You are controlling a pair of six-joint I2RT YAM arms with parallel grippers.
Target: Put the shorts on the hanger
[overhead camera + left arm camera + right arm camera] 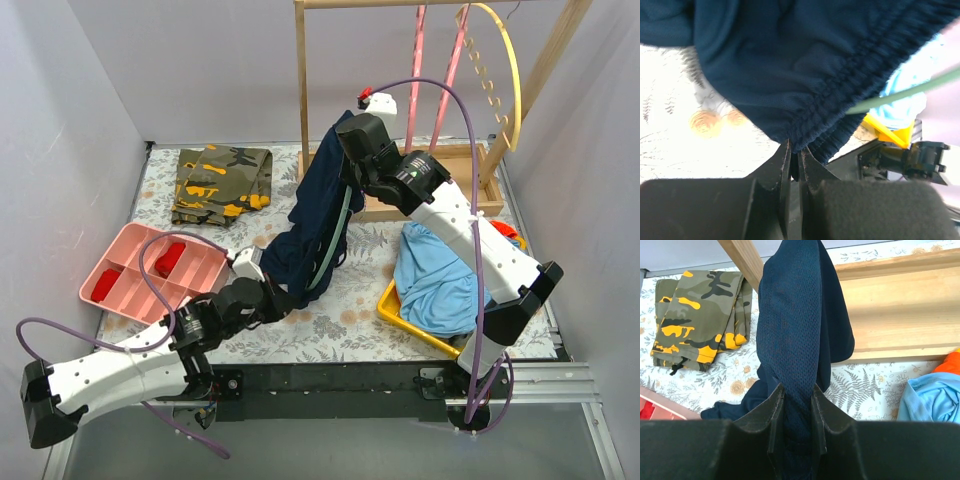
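Observation:
The dark navy shorts [322,215] hang stretched between my two grippers above the floral cloth. My right gripper [352,150] is shut on their upper end, a bunched mesh leg [800,335], lifted near the wooden rack. My left gripper [277,297] is shut on the elastic waistband [805,135] at the lower end, well above the table. The pale green hanger [336,245] runs down through the shorts; one thin arm of it shows in the left wrist view [910,92]. Its hook is hidden.
A camouflage garment [220,182] lies at the back left. A pink divided tray [150,272] sits on the left. A light blue garment [440,275] lies on a yellow tray [400,315] on the right. The wooden rack [430,150] holds pink hangers [415,70] and a yellow hanger [510,70].

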